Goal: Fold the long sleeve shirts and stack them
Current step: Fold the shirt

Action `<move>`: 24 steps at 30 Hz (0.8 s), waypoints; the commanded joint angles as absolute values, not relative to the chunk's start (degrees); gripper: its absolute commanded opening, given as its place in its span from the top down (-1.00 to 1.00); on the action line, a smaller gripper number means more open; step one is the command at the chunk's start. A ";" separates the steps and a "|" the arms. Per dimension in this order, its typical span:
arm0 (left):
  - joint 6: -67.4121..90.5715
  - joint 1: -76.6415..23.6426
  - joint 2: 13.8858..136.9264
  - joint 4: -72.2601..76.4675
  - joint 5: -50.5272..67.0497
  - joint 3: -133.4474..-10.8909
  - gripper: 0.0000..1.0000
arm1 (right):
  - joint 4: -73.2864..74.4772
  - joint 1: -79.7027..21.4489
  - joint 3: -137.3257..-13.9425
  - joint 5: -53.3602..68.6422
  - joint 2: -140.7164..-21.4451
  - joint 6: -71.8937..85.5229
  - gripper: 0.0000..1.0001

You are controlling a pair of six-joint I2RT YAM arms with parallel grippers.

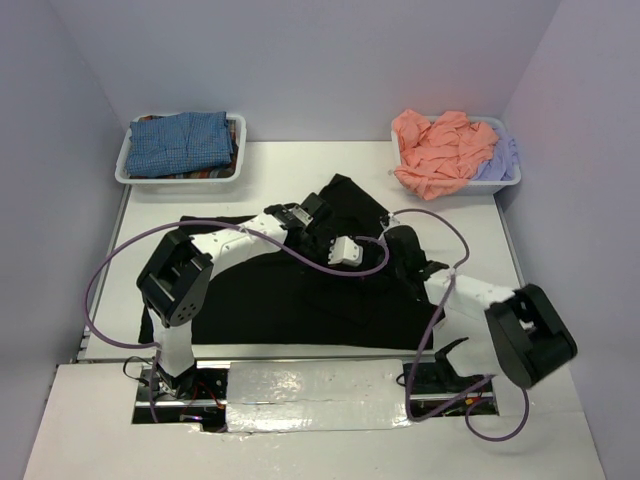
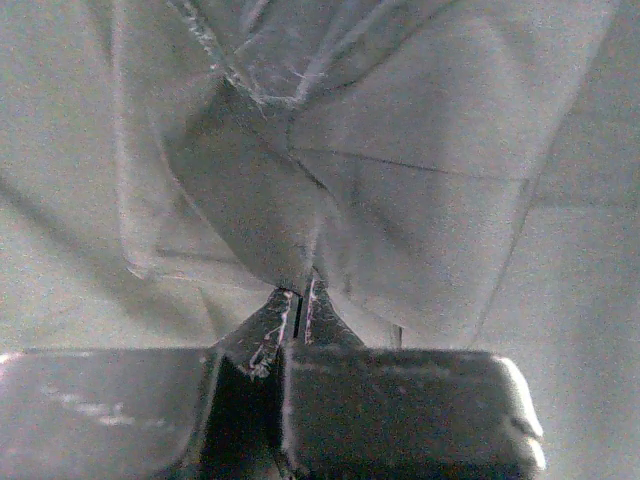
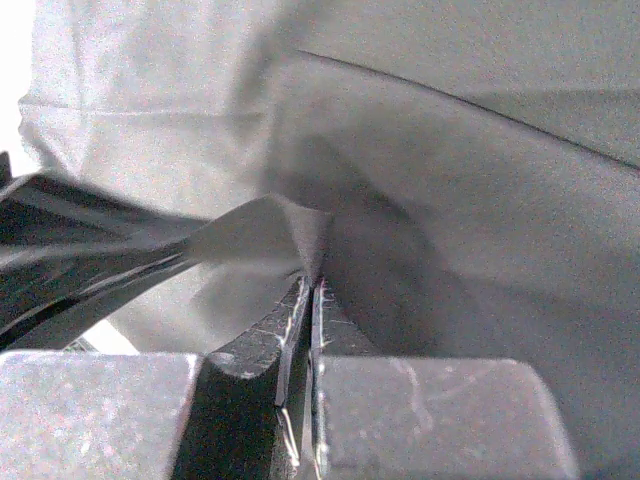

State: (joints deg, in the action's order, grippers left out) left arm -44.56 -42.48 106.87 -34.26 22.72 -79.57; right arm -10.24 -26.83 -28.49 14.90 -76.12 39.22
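The large black long sleeve shirt (image 1: 300, 295) lies spread over the middle of the table, bunched up toward the back. Both grippers sit close together on that raised part. My left gripper (image 1: 322, 213) is shut on a pinched fold of the black cloth (image 2: 290, 200), which rises from its tips (image 2: 300, 295). My right gripper (image 1: 338, 245) is likewise shut on a ridge of the black shirt (image 3: 260, 235) at its tips (image 3: 313, 283). A blue-checked shirt (image 1: 180, 140) fills the back-left bin. Salmon-pink (image 1: 435, 150) and pale lavender (image 1: 497, 160) shirts lie in the back-right bin.
A white bin (image 1: 125, 165) stands at the back left and another white bin (image 1: 508, 183) at the back right. Purple cables (image 1: 95, 300) loop from both arms over the shirt. A bare strip of white table (image 1: 300, 165) runs between the bins.
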 commanded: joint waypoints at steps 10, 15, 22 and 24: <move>-35.87 -43.85 110.47 -28.39 23.30 -85.60 1.00 | 6.67 -30.94 -25.84 -1.22 -55.46 41.04 1.00; -34.19 -45.17 112.06 -25.05 18.30 -85.78 1.00 | 8.78 -30.94 -26.72 -3.95 -57.39 41.39 1.00; -31.99 -46.49 113.81 -21.10 6.62 -86.31 1.00 | 8.97 -30.67 -28.47 -9.49 -60.11 40.96 1.00; -31.38 -46.67 114.34 -21.09 4.75 -86.75 1.00 | 8.79 -30.67 -29.09 -8.97 -62.82 40.26 0.90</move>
State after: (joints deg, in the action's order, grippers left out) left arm -33.12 -47.03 112.60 -22.87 12.49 -84.88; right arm 7.68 -30.76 -26.92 -5.98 -60.18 41.43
